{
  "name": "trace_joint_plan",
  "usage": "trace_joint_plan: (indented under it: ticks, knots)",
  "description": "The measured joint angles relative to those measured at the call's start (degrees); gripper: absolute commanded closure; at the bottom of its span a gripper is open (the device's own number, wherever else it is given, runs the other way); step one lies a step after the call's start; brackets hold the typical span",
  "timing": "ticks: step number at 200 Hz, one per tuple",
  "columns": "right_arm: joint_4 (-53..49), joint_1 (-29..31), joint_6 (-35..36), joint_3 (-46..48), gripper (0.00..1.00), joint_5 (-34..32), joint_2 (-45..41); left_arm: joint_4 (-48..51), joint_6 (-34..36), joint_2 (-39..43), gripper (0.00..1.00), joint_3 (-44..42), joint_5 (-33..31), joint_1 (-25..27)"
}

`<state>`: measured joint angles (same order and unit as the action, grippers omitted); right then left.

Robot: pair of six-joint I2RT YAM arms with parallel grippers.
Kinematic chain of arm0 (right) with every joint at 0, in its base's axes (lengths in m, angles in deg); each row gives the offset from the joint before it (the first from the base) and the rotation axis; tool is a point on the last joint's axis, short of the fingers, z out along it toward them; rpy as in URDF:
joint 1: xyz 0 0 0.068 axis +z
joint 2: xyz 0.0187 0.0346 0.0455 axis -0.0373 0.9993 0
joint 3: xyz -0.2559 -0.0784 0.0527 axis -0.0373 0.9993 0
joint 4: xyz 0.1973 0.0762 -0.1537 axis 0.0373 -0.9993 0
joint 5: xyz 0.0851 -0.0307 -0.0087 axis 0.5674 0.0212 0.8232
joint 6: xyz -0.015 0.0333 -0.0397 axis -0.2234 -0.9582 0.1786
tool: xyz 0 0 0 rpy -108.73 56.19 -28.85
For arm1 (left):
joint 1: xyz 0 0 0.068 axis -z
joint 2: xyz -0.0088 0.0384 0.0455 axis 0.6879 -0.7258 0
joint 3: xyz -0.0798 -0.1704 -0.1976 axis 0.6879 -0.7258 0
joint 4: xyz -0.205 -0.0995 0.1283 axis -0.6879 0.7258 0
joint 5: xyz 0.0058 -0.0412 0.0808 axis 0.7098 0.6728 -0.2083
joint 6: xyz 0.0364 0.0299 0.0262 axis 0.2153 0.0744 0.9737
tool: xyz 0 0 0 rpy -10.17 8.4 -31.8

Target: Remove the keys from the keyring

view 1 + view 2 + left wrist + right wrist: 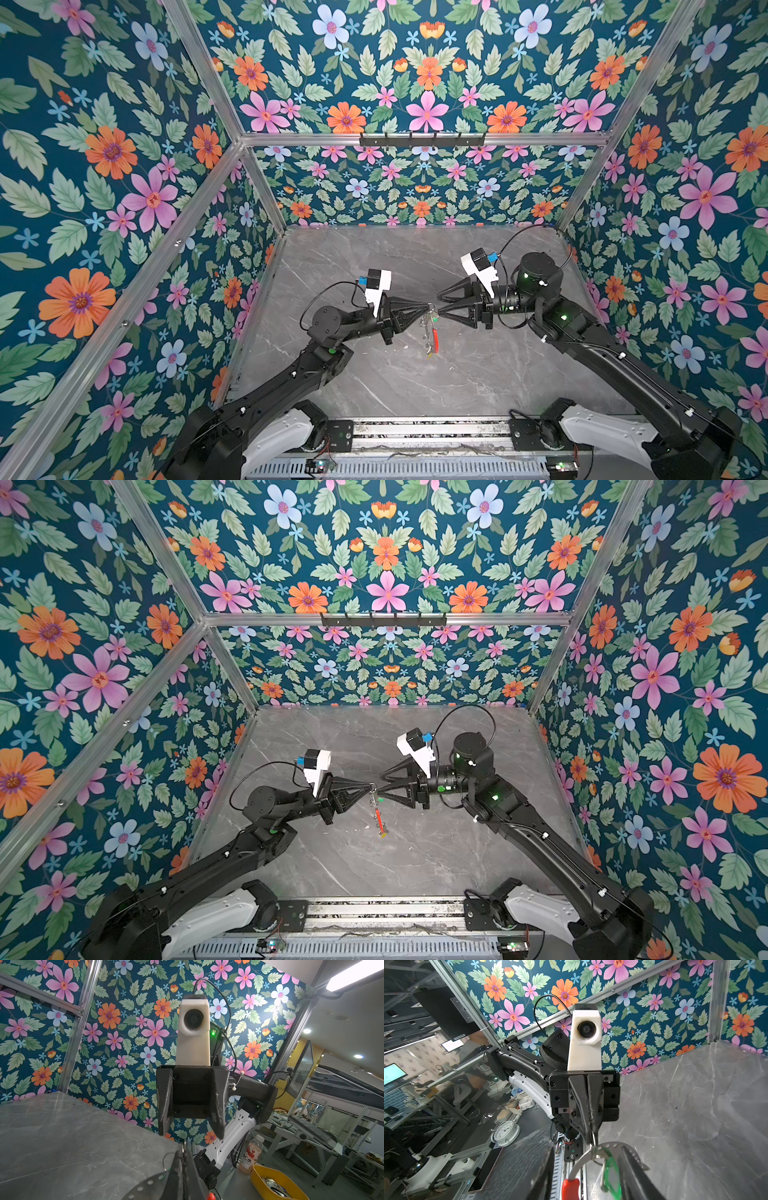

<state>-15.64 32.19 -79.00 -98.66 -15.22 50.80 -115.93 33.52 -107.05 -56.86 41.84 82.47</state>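
The keyring (432, 332) hangs edge-on above the marble table, a grey hoop (610, 1144) with a red segment (570, 1188). My left gripper (428, 307) is shut on its top end, at a small silver ring (595, 1138). A key with a green tag (611, 1176) dangles just below that grip. A yellow-tagged key (383, 834) shows at the hoop's low end. My right gripper (439, 305) faces the left one and stands open. Its jaws straddle the hoop's top and the green tag, with one finger (633, 1167) close beside the tag.
Floral walls with aluminium posts (266, 191) close the table (374, 257) on three sides. A black hook rack (422, 140) sits on the back rail. Off the table are a yellow bin (278, 1180), a drink bottle (250, 1156) and a clock (505, 1133).
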Motion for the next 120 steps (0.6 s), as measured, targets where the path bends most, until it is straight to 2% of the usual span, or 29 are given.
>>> trace_joint_plan:
  ticks: [23,38,59,120]
  knots:
    - [0.5,0.0,-0.5,0.1,0.56,0.5,0.6,-0.1,0.0,-0.3,1.00,0.0,0.0,0.0]
    - [0.5,0.1,-0.6,0.2,0.60,0.6,1.1,-0.1,0.0,-0.5,1.00,0.0,0.0,0.0]
    - [0.4,0.3,-1.1,0.2,0.61,0.5,1.8,-0.4,0.0,-0.7,1.00,0.0,0.0,0.0]
    - [0.0,0.6,-0.4,-0.3,0.81,0.2,2.9,-0.5,-0.1,-0.8,1.00,-0.1,0.4,0.0]
